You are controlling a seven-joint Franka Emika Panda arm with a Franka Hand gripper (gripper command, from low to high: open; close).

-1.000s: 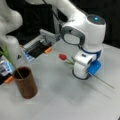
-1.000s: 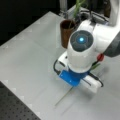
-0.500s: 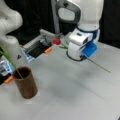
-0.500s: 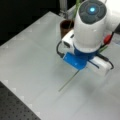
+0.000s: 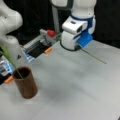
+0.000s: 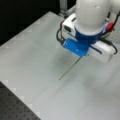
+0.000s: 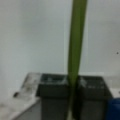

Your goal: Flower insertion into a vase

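A pale grey table (image 5: 75, 87) carries the scene. Near its far left edge in a front view lies a dark tray (image 5: 37, 48) with an orange piece (image 5: 48, 50) touching it, and the held flower's red bloom shows just behind.

Vase (image 5: 25, 85) at a front view's bottom left, stem (image 5: 93, 55) in claw (image 7: 72, 96) at top right

Flower stem (image 7: 75, 50) cut off at wrist view's top, blurred; bloom hidden.

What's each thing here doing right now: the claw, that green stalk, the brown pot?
claw: shut on the flower stem, held above the table.
flower stem: pinched between the fingers, sticking out slanted, off the table.
vase: upright on the table, a green stalk already leaning in its mouth.
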